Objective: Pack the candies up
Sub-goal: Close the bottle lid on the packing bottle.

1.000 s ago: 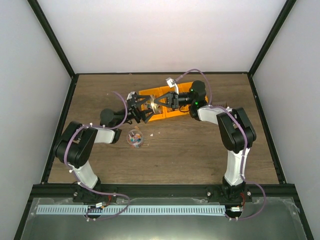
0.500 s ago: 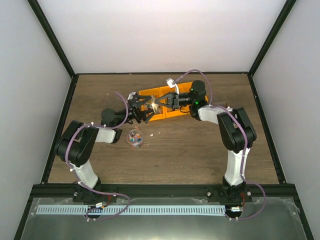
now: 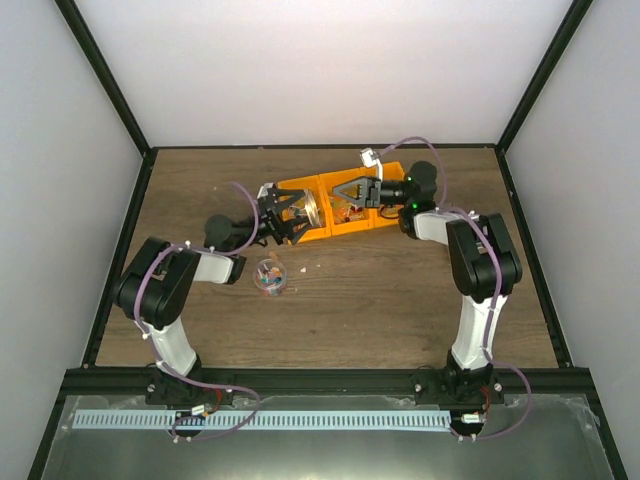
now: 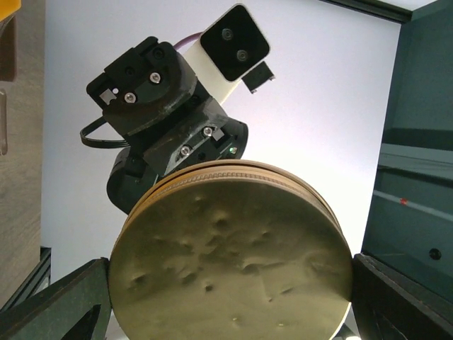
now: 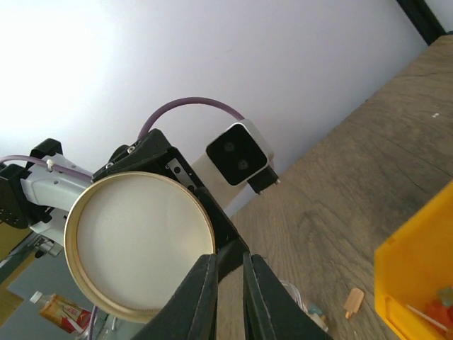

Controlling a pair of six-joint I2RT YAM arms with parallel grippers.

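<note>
One round cream lid [image 4: 230, 262], clamped edge to edge in my left end effector [image 3: 285, 213], held up off the surface [image 3: 400, 300] near the left bin. From my right wrist I see its hollow inner side.

My right end effector [image 5: 230, 265]: fingers barely parted, a thin gap, nothing in it. It sits over the bins, facing the lid, just apart from it.

Three orange bins [image 3: 362, 226] side by side at the far middle of the surface, touching. The middle one has mixed small bits inside, too small to count.

One clear cup [image 3: 268, 277] stands nearer me, apart from the bins. The candies [image 3: 267, 281] lie in it: red, blue and orange, number unreadable.

Two loose pieces [image 3: 303, 268] lie close to the cup.
</note>
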